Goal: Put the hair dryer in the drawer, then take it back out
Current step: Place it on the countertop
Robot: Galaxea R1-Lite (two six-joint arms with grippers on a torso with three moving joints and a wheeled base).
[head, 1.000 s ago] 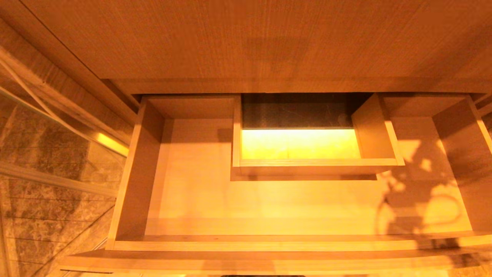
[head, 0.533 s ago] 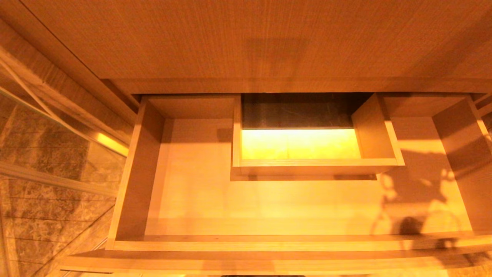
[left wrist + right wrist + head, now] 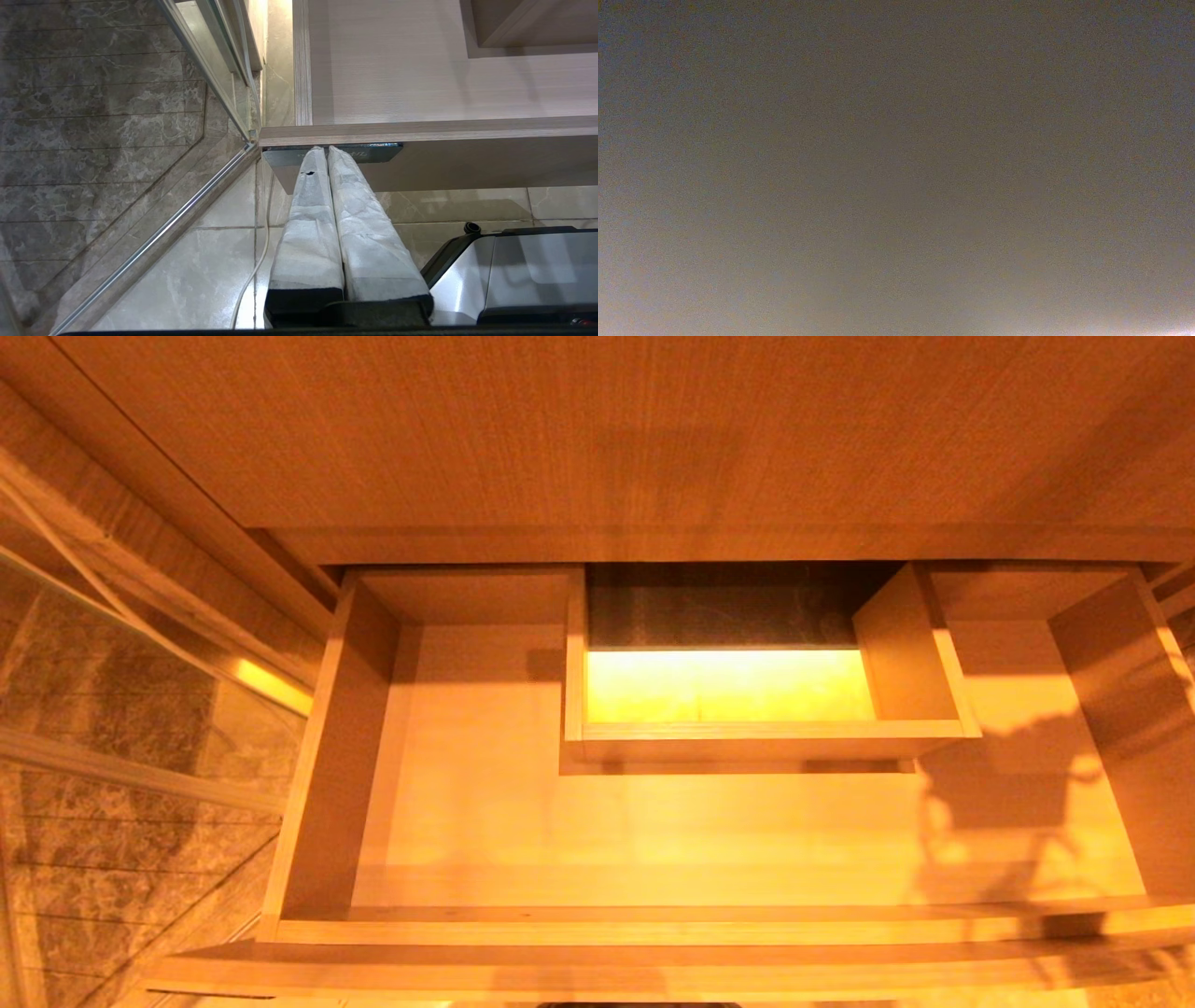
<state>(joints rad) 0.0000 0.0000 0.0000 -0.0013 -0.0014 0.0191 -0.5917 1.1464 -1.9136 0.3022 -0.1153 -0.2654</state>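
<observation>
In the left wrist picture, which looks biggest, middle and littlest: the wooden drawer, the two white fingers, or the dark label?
1. drawer
2. left gripper's white fingers, though nearness to the camera enlarges them
3. dark label, partly hidden

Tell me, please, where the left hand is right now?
In the left wrist view, the left hand hangs parked just outside the open drawer's front, its tips at the dark label.

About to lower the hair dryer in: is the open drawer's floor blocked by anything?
Nothing visible lies on the drawer floor. Only the boxed cut-out takes up its rear middle; the floor in front of it and to either side is bare. The hair dryer shows in no view.
</observation>
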